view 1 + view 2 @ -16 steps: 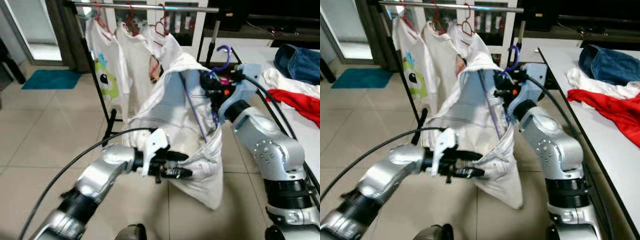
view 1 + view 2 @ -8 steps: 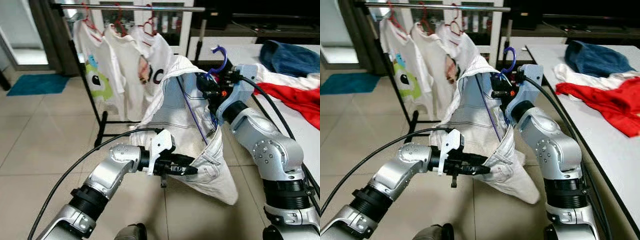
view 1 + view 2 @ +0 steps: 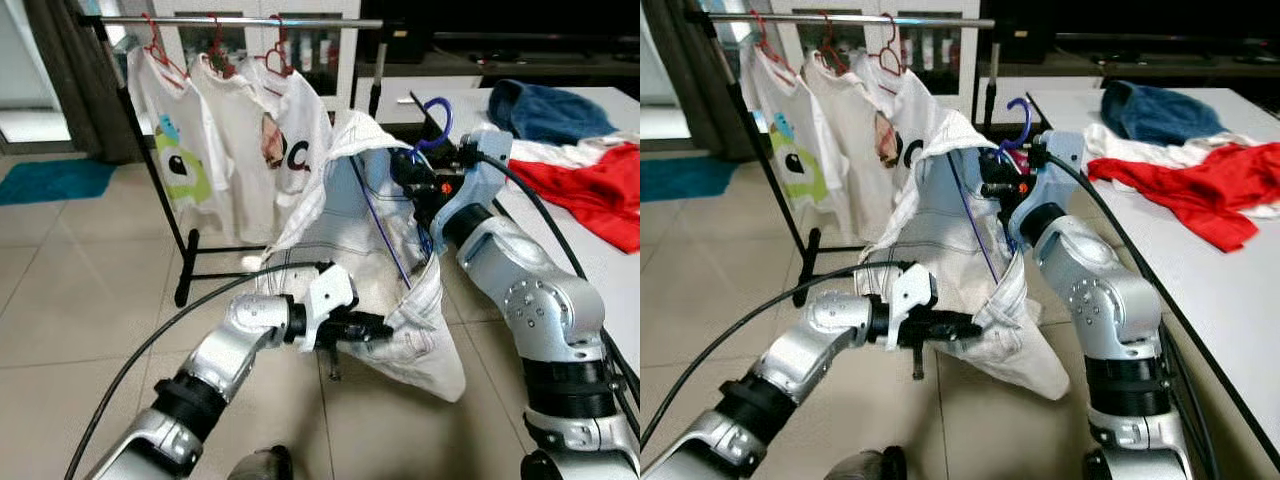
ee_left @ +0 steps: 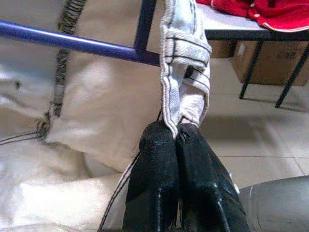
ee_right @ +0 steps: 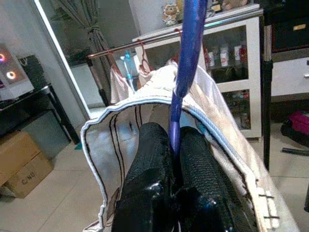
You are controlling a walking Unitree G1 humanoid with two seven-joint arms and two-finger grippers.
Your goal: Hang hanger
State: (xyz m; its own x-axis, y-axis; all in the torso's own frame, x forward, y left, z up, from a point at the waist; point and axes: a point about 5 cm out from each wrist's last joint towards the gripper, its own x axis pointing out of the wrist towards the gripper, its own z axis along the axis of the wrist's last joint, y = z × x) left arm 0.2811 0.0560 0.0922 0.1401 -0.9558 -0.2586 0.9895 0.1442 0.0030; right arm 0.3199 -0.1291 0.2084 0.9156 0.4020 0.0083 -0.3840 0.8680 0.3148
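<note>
The right end effector (image 5: 174, 145) is clenched on the stem of a purple hanger (image 3: 436, 118), its two black fingers (image 5: 152, 150) squeezing the thin plastic just below the hook. From where I stand, that hook curls up at about 12 o'clock above the wrist, and the hanger's slanted bar runs down inside a pale, off-white garment (image 3: 340, 215) that is draped over it.

The left end effector (image 4: 176, 137) is pinched shut on a folded hem of that same garment, low down at roughly 7 o'clock from the hanger. The cloth stretches between the two arms and sags toward the tiled floor (image 3: 80, 270).

Beyond the garment, at 11 o'clock, a clothes rack (image 3: 230, 21) holds three white T-shirts (image 3: 235, 130) on red hangers (image 3: 151, 38); one shirt carries a green cartoon print. The purple hanger sits near the rack's right end, lower than the rail and apart from it.

Off at 2 o'clock, a white desk (image 3: 1200, 260) carries a red garment (image 3: 1195, 185), a blue garment (image 3: 1150, 110) and some white cloth (image 3: 1140, 148) between them. A teal mat (image 3: 50, 180) lies on the floor at 9 o'clock.
</note>
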